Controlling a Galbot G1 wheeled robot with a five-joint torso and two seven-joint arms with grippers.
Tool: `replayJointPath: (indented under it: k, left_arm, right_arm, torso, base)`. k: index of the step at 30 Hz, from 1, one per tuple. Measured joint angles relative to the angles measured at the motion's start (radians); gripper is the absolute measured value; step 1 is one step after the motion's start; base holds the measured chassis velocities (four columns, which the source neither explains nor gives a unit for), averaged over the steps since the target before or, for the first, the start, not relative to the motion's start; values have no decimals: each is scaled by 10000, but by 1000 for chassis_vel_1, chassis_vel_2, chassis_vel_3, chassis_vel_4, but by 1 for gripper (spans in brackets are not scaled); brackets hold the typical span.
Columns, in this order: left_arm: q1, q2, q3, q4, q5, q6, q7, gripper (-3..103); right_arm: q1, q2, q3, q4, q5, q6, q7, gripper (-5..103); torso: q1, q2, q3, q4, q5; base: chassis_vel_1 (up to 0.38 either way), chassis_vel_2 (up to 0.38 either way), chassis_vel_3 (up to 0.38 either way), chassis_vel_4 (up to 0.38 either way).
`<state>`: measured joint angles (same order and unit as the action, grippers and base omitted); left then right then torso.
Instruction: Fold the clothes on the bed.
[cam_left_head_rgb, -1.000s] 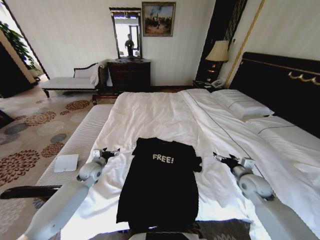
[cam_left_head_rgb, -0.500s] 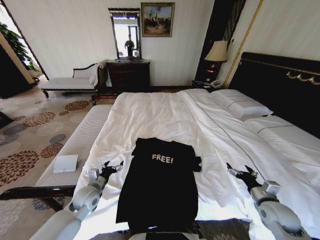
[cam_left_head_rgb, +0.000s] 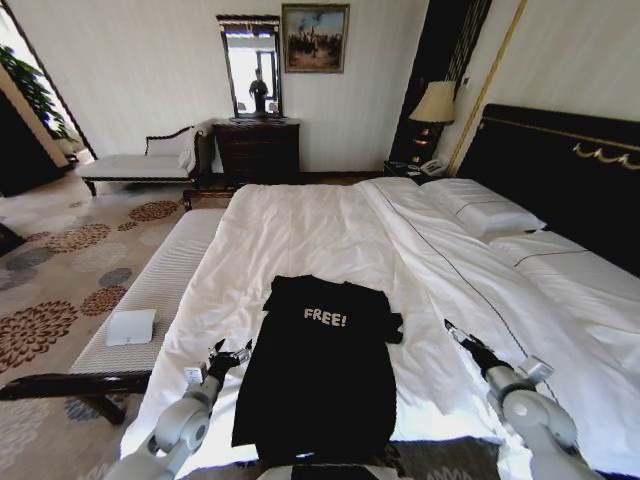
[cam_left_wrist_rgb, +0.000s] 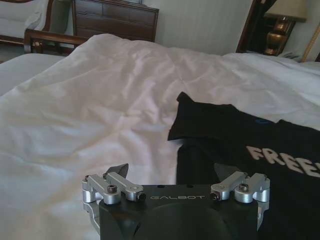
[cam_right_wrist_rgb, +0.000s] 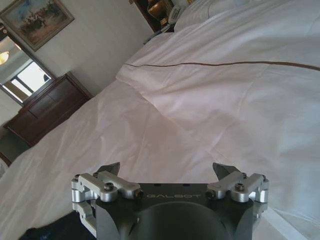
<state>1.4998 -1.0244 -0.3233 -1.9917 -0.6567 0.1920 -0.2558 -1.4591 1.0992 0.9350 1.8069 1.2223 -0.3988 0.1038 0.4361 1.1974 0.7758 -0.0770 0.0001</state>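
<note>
On the near half of the bed (cam_left_head_rgb: 300, 230), seen from the head camera, the black T-shirt (cam_left_head_rgb: 318, 370) is lying flat with its white "FREE!" lettering facing up and its hem toward the robot. The left gripper (cam_left_head_rgb: 226, 356) is hovering just beside the shirt's left edge, and the right gripper (cam_left_head_rgb: 462, 341) is hanging over bare white duvet, well apart from the shirt's right sleeve.

Looking from the left wrist, the left gripper (cam_left_wrist_rgb: 172, 176) is sitting low over the duvet with its jaws spread wide and holding nothing; the shirt's sleeve and side edge (cam_left_wrist_rgb: 220, 135) are lying just ahead.

Looking from the right wrist, the right gripper (cam_right_wrist_rgb: 167, 172) is also showing its jaws wide apart and empty above the duvet (cam_right_wrist_rgb: 210, 105), with a dark scrap of shirt at the picture's corner.

Risks, as a judgement: the soft duvet could get pinched along with the shirt, dragging bedding into the fold. With the two grippers standing at unequal distances from the shirt, one side might lift first, skewing or bunching the fabric.
</note>
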Motion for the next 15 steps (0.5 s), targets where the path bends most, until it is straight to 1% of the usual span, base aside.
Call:
replayJointPath:
  k: [1, 2, 3, 5, 7, 10, 11, 15]
  left_arm:
    - [0, 0, 0, 0, 0, 0, 0, 98]
    - [10, -65, 86, -192, -55, 52, -10, 98]
    - [37, -117, 150, -361, -125, 106, -44, 98]
    - [58, -136, 180, -440, -152, 122, -74, 98]
    - [223, -141, 210, -669, -186, 148, -100, 98]
    - [381, -132, 190, -771, -172, 150, -103, 98]
    - [547, -130, 159, -857, -105, 150, -107, 98]
    - [890, -202, 95, -1043, 84, 150, -109, 98]
  right_arm:
    - [0, 0, 0, 0, 0, 0, 0, 100]
    - [354, -134, -85, -323, 354, -175, 18, 100]
    - [584, -243, -192, -648, 492, -257, -26, 100]
    - [728, -307, -279, -889, 535, -279, -103, 100]
    - [1171, -412, -559, -1675, 618, -335, -389, 100]
    - [1466, -419, -735, -2074, 719, -415, -553, 100]
    - [1730, -397, -896, -2370, 846, -508, -637, 100]
    - [2304, -233, -1319, -2795, 1021, -644, -706, 100]
  torso:
    - [0, 0, 0, 0, 0]
    - [1, 0, 0, 1, -3]
    - [1, 0, 0, -1, -1]
    - [1, -1, 0, -1, -1]
    - [1, -1, 0, -3, 3]
    - [1, 0, 0, -5, 2]
    - [1, 0, 0, -2, -2]
    - [1, 0, 0, -1, 0]
  base:
    - [0, 0, 0, 0]
    - [0, 0, 0, 0]
    - [0, 0, 0, 0]
    - [0, 0, 0, 0]
    - [0, 0, 0, 0]
    - [0, 0, 0, 0]
    - [0, 0, 0, 0]
    - [0, 0, 0, 0]
